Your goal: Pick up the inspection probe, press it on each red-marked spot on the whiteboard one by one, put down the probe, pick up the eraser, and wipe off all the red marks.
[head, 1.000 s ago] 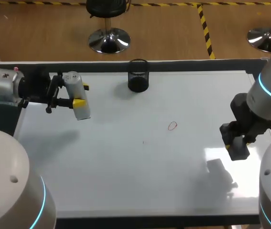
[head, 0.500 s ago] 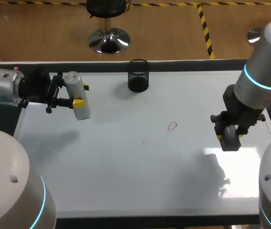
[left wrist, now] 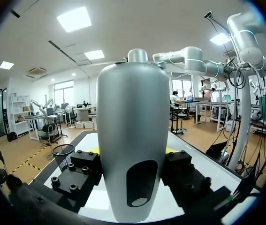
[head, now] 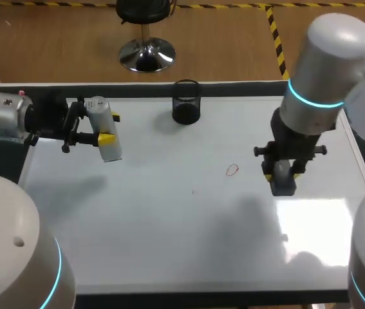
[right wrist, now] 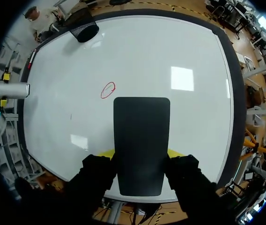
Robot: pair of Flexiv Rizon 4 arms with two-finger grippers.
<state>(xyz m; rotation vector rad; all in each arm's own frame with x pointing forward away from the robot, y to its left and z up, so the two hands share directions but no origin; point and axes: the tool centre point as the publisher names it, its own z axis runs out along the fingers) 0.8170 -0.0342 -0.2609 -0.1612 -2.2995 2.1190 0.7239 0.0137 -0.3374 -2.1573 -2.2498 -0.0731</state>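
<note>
Eraser [right wrist: 141, 123]: likely stiff, light block, flat wiping face | right tool [right wrist: 140, 153] pinching its two sides | left tool [head: 110, 128] pinching probe [left wrist: 133, 140] | red mark [head: 232, 170] near

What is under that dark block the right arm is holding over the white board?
Only bare whiteboard shows around the eraser in the right gripper. The red loop lies ahead of it, uncovered. The patch directly beneath is hidden.

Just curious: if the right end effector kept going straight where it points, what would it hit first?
Likely the whiteboard: the right end effector points down, so the eraser it holds would touch bare board beside the red mark. Its height is unclear.
</note>
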